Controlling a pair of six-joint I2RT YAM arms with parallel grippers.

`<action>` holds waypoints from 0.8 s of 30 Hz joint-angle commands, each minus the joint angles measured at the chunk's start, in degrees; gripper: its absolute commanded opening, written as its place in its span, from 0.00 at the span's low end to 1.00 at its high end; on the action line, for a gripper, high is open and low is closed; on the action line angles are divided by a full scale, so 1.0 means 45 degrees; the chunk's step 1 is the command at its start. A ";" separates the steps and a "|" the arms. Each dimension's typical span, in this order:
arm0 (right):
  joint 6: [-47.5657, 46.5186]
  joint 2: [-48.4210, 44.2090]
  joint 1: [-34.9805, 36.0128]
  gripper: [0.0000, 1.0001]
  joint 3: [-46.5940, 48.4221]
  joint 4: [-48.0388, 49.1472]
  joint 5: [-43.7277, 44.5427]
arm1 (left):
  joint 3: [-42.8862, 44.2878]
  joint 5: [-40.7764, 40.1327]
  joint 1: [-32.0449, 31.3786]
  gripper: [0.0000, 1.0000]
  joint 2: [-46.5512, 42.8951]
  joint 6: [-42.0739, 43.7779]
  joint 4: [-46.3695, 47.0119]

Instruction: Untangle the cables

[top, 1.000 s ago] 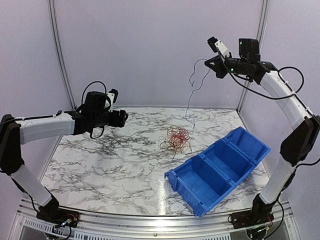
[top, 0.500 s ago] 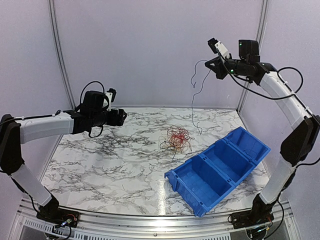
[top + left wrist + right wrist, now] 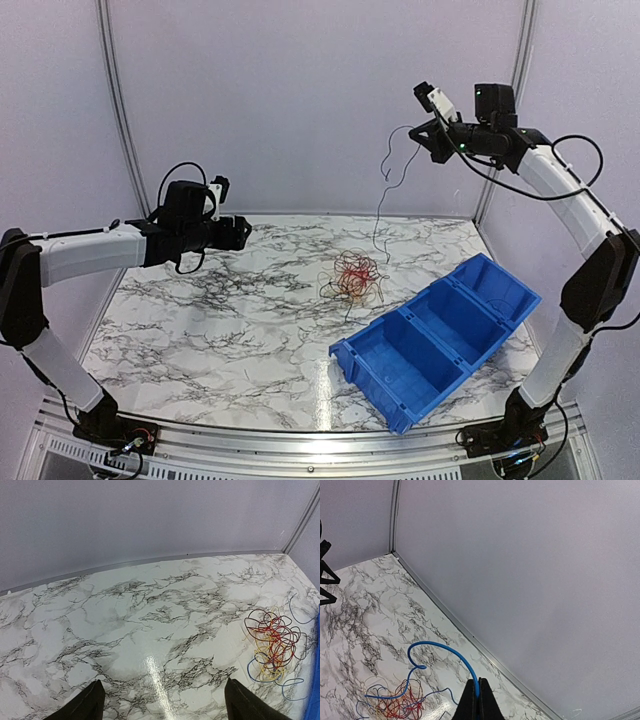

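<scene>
The cables lie as a loose tangle [image 3: 352, 278] of red, orange, dark blue and black loops on the marble table, also seen in the left wrist view [image 3: 272, 642] and the right wrist view [image 3: 395, 702]. My right gripper [image 3: 432, 140] is raised high at the back right. It is shut [image 3: 478, 681] on one blue cable [image 3: 445, 652], which hangs free [image 3: 385, 195] with its lower end above the table beside the tangle. My left gripper [image 3: 243, 232] is open and empty [image 3: 163, 681], hovering above the table well left of the tangle.
A blue three-compartment bin [image 3: 440, 335] stands on the table at the right front, just right of the tangle; its edge shows in the left wrist view [image 3: 316, 700]. Walls close the table at the back and sides.
The hanging blue cable has swung, its lower end first right and then back left. The right gripper dipped slightly. The left arm drew back a little to the left.
</scene>
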 commanded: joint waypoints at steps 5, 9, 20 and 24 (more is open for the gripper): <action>0.0159 -0.0522 -0.0078 0.00 -0.0147 0.0274 0.0092 | 0.0393 0.0085 0.0192 0.86 -0.0206 -0.0165 0.0083; 0.0149 -0.0593 -0.0068 0.00 -0.0319 0.0295 0.0111 | 0.0393 0.0123 0.0212 0.86 -0.0197 -0.0183 0.0077; -0.0027 -0.0878 -0.0097 0.00 -0.0589 0.0295 0.0478 | 0.0412 0.0248 0.0343 0.86 -0.0161 -0.0269 0.0076; -0.0136 -0.1113 -0.0193 0.00 -0.0663 0.0285 0.0720 | 0.0393 -0.0060 0.0444 0.87 -0.0142 -0.0553 0.0100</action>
